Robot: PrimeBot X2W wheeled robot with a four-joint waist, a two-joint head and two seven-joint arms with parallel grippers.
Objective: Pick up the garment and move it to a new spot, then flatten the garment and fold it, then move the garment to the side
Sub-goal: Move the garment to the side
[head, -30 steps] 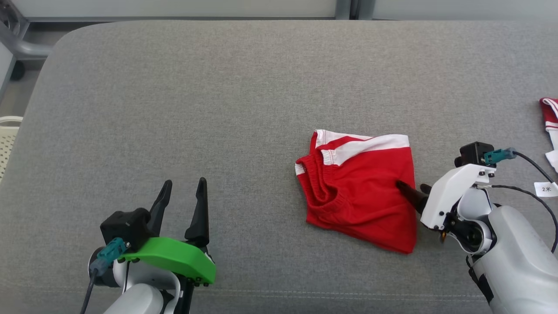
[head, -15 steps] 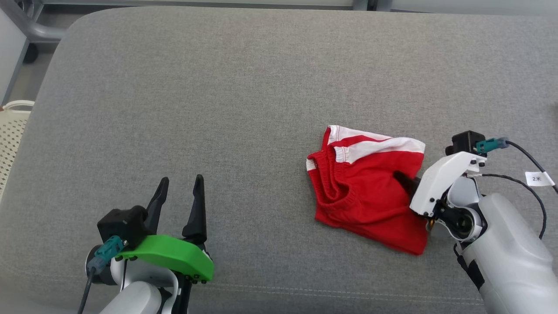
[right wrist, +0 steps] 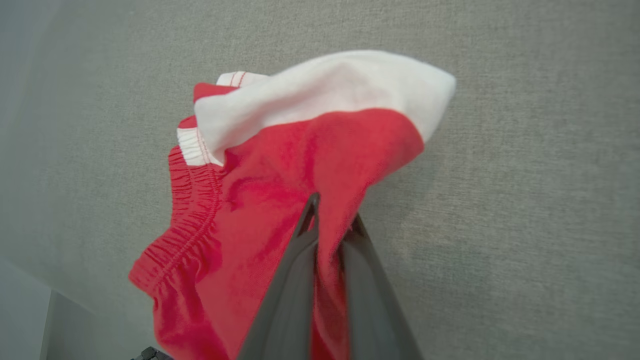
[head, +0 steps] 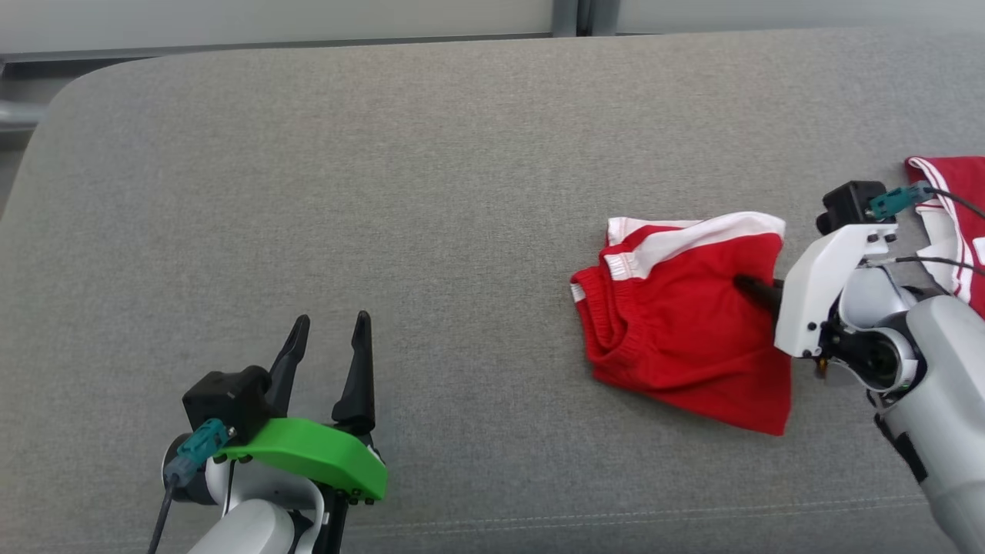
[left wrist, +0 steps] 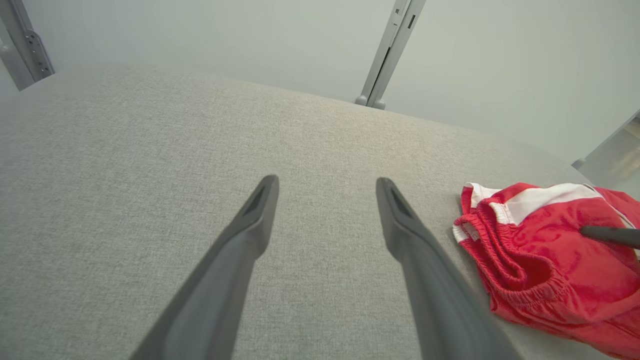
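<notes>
Nearest us, our left claw (head: 332,318) hovers open above the bare grey fabric-covered desk (head: 385,192). Farther right, our right claw (right wrist: 334,220) is closed, pinching a fold at the right edge of the red shorts with white trim (head: 677,323), which are folded into a compact bundle. Beyond them, another red-and-white garment (head: 954,192) lies at the edge.

Overhead, 2 wrists; shared garment (head: 685,331)
</notes>
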